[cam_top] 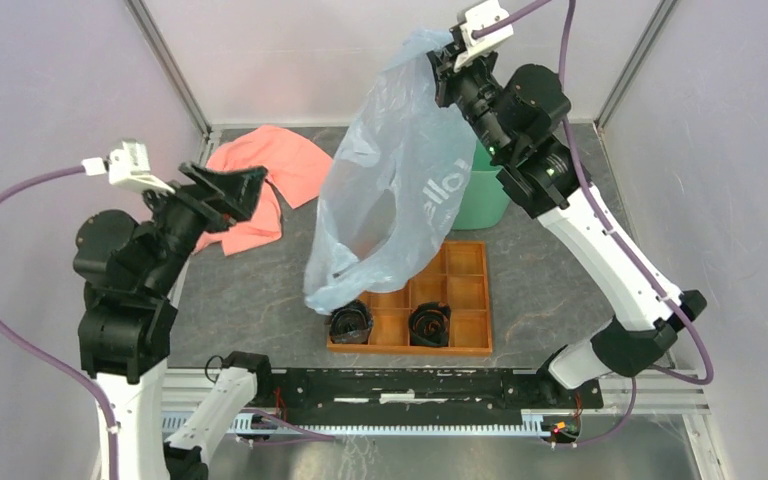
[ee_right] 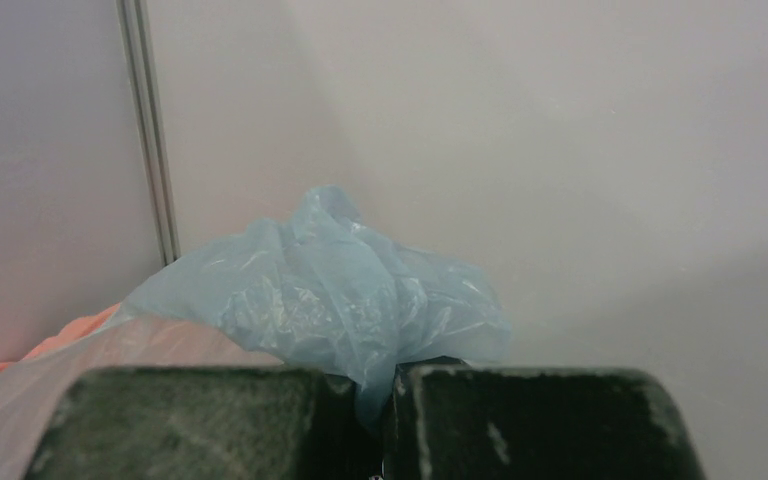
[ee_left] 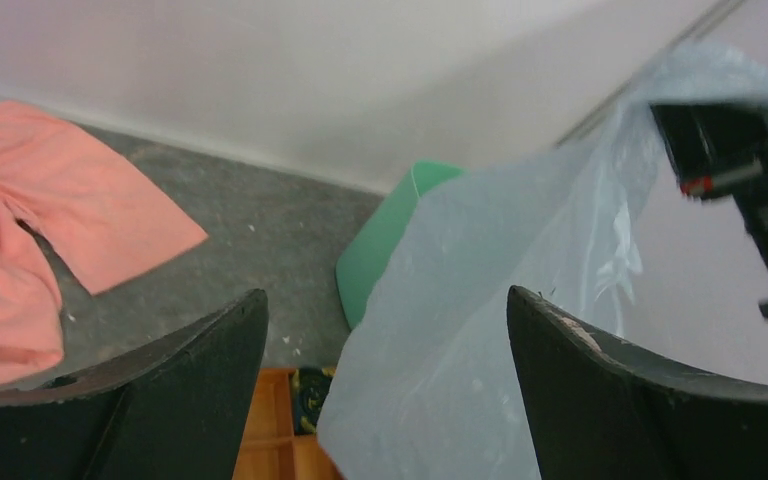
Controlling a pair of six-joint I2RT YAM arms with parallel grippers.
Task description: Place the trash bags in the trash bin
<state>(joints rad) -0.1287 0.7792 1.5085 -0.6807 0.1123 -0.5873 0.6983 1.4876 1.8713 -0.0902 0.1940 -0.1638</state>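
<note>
The pale blue trash bag (cam_top: 390, 185) hangs high over the table, its bottom reaching the wooden tray. My right gripper (cam_top: 440, 62) is shut on the bag's top, which bunches above the closed fingers in the right wrist view (ee_right: 340, 295). The mint-green trash bin (cam_top: 482, 195) stands behind the bag, mostly hidden by it and the right arm; its side shows in the left wrist view (ee_left: 385, 240). My left gripper (cam_top: 240, 188) is open and empty, raised at the left, pointing toward the bag (ee_left: 490, 320).
An orange-brown wooden compartment tray (cam_top: 460, 290) lies at front centre with two black coiled rolls (cam_top: 430, 323) in its near cells. A salmon-pink cloth (cam_top: 270, 170) lies at back left. Walls close in the back and sides.
</note>
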